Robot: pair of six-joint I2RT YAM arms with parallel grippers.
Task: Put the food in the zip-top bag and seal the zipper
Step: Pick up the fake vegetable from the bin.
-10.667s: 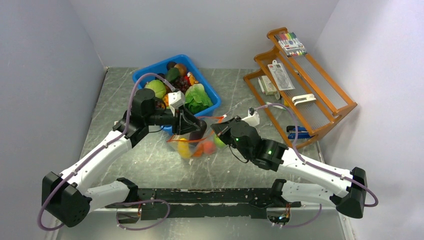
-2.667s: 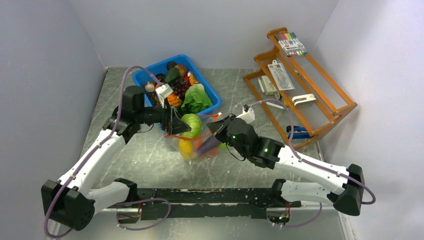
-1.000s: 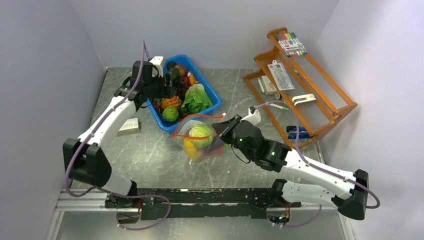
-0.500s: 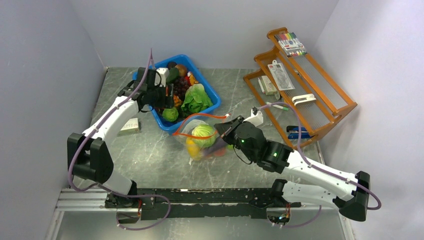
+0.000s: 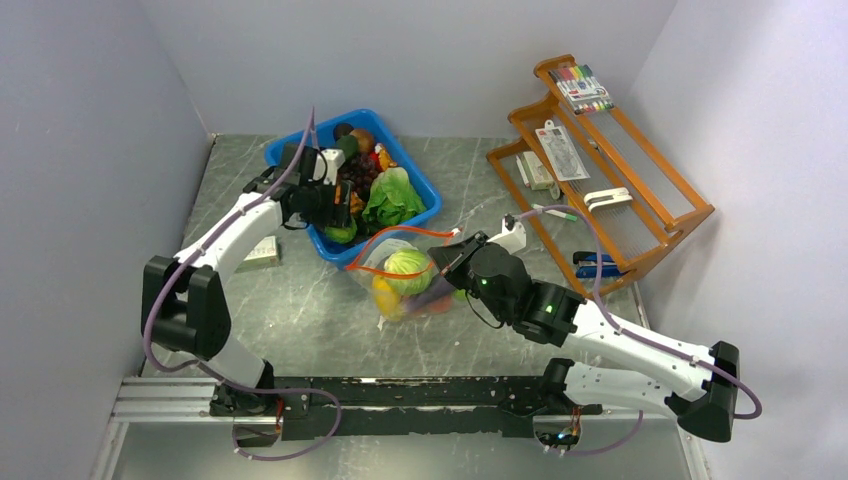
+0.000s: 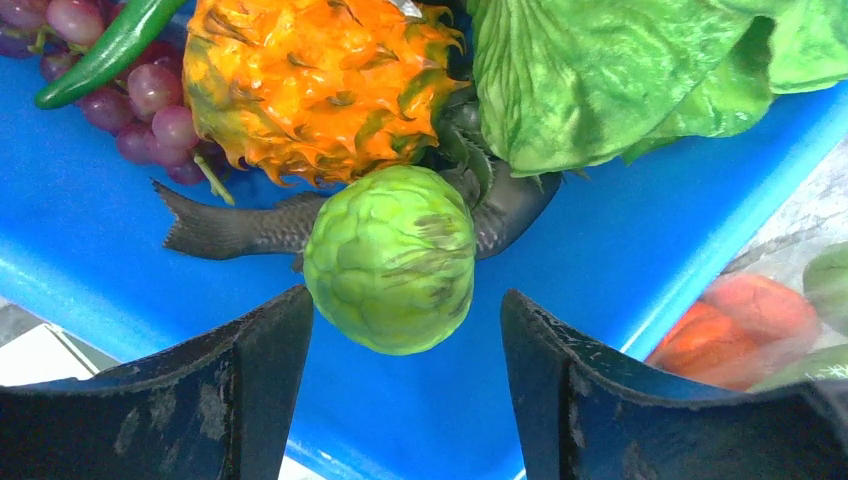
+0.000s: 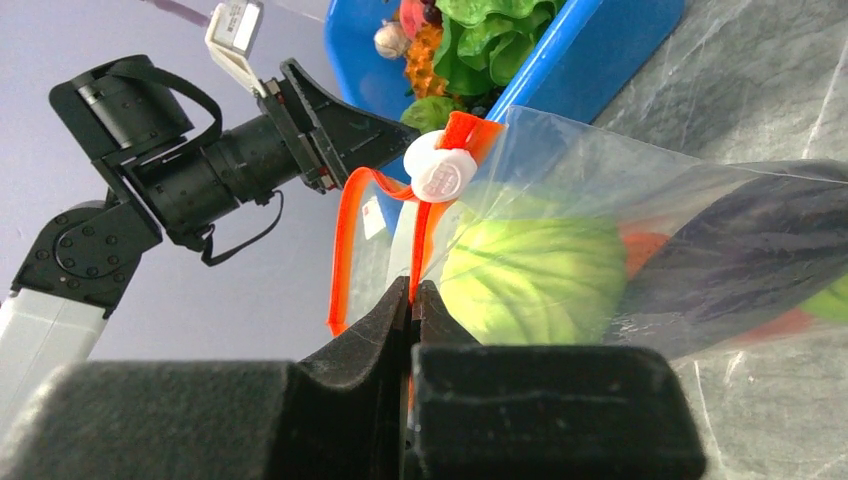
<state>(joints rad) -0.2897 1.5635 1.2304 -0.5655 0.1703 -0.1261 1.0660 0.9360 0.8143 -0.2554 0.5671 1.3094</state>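
The clear zip-top bag (image 5: pixel 405 285) lies mid-table with its mouth open, holding a green cabbage ball (image 5: pixel 405 266), a yellow piece (image 5: pixel 383 297) and orange-red pieces. My right gripper (image 7: pixel 411 288) is shut on the bag's red-orange zipper (image 7: pixel 345 240) strip, just below its white slider (image 7: pixel 440 172); a purple eggplant (image 7: pixel 740 235) shows inside. My left gripper (image 6: pixel 405 330) is open over the blue bin (image 5: pixel 420 185), its fingers either side of a small green cabbage-like ball (image 6: pixel 390 258), apart from it. In the top view that gripper (image 5: pixel 335 215) is at the bin's near corner.
The bin also holds an orange pineapple-like piece (image 6: pixel 315 85), purple grapes (image 6: pixel 140 95), a dark fish (image 6: pixel 240 225) and a lettuce leaf (image 6: pixel 600 70). A small white box (image 5: pixel 258 252) lies left of the bin. A wooden rack (image 5: pixel 600 160) stands at the right.
My left arm left the bag, swung back to the bin and has come down toward the bin's near corner over the small green ball. The right gripper keeps holding the zipper strip.
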